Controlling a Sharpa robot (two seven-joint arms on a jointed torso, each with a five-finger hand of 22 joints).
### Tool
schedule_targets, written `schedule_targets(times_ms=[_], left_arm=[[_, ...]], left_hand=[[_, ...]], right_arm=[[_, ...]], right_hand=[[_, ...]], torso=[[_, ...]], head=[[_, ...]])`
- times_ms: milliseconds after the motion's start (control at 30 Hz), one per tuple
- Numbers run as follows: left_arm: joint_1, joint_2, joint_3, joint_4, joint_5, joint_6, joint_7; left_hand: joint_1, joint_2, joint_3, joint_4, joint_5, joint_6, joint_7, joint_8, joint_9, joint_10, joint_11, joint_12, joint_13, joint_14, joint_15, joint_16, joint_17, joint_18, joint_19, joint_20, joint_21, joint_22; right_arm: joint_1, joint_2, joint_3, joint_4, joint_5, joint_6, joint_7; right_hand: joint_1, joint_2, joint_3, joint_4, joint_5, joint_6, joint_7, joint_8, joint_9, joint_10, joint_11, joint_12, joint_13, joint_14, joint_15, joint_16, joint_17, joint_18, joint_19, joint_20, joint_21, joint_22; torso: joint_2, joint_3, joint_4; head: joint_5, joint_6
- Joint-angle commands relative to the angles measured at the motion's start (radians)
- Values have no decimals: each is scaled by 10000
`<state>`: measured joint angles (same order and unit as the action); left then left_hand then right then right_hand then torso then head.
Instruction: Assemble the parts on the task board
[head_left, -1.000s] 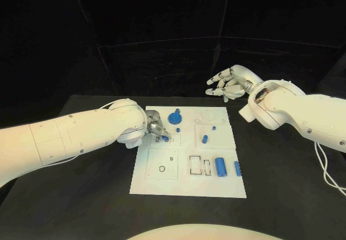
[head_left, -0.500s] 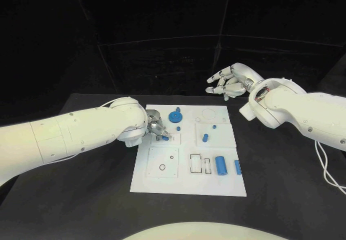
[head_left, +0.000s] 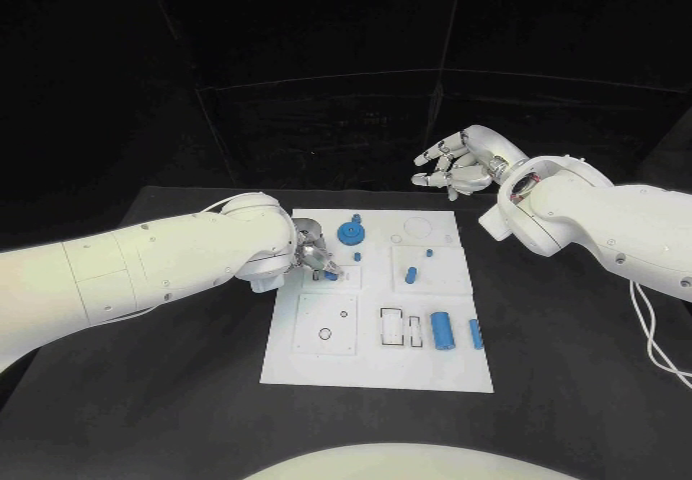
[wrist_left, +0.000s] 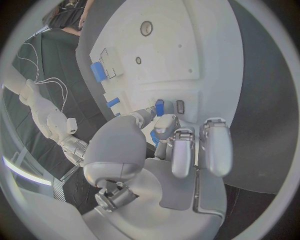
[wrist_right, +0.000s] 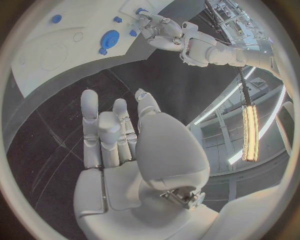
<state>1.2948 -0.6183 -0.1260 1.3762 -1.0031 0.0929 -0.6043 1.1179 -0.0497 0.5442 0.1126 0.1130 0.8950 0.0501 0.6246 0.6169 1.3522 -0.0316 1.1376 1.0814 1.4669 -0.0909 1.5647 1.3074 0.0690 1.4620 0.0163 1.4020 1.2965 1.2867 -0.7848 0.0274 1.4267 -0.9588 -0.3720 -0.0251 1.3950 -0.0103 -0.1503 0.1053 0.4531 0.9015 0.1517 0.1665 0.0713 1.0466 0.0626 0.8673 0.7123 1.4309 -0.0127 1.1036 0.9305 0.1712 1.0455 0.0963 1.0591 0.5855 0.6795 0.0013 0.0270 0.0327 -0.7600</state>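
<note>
Flat white task board (head_left: 378, 365), small blue parts (head_left: 441, 330)

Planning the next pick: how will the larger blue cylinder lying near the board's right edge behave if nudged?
The larger blue cylinder lies on its side on the flat task board, so it would probably roll sideways. It looks smooth and rigid, likely slippery in a pinch.

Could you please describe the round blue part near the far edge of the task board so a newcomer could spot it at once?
On the white task board, look at its far edge, near the left hand. The gear-like blue disc lies there, far wider and rounder than the small blue pegs around it.
</note>
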Motion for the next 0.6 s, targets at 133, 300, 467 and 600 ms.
schedule_targets(times_ms=[133,300,467,600], left_arm=[[-13,121,-18,-70,-170,319,-107],[-13,194,-21,-131,-175,446,-154],[-12,278,-30,-189,-176,571,-210],[-12,328,-36,-231,-176,616,-258]], left_hand=[[-104,-26,1634,-1543,57,60,-63,48,32,75,4,-56,-26,1039,2,61,2634,-136,130,30,46,39],[-297,-63,1486,-1456,30,124,-94,74,56,110,-13,-59,-53,1039,-4,61,2634,-146,148,30,75,95],[-459,-54,1231,-1362,5,201,-135,79,65,138,-42,-62,-84,1039,-23,61,2634,-158,171,18,113,166],[-539,-16,1051,-1297,-3,246,-152,70,63,135,-55,-94,-134,1039,-34,61,2634,-161,178,6,124,189]], right_arm=[[23,15,7,4,39,-26,88],[23,12,7,6,39,-23,83],[23,24,7,8,39,20,76],[23,28,7,11,39,43,71]], right_hand=[[99,22,-5,32,59,53,-7,48,9,-71,2,-44,-9,-67,-6,-30,9,92,-43,-1,-35,-9],[97,20,-10,40,58,62,-9,58,10,-68,1,-42,-19,-68,-7,-44,-4,95,-47,-2,-51,-29],[123,12,-10,33,60,68,-13,70,10,-67,-5,-40,-34,-67,-10,-55,-9,94,-37,-4,-59,-29],[175,-4,-6,12,56,70,-18,83,9,-67,-11,-39,-56,-65,-15,-69,-13,97,-35,-7,-84,-53]], torso=[[14,-2,-15],[3,2,-3],[7,4,-5],[5,2,-5]], head=[[5,-29],[-9,-52],[-19,-76],[-22,-81]])
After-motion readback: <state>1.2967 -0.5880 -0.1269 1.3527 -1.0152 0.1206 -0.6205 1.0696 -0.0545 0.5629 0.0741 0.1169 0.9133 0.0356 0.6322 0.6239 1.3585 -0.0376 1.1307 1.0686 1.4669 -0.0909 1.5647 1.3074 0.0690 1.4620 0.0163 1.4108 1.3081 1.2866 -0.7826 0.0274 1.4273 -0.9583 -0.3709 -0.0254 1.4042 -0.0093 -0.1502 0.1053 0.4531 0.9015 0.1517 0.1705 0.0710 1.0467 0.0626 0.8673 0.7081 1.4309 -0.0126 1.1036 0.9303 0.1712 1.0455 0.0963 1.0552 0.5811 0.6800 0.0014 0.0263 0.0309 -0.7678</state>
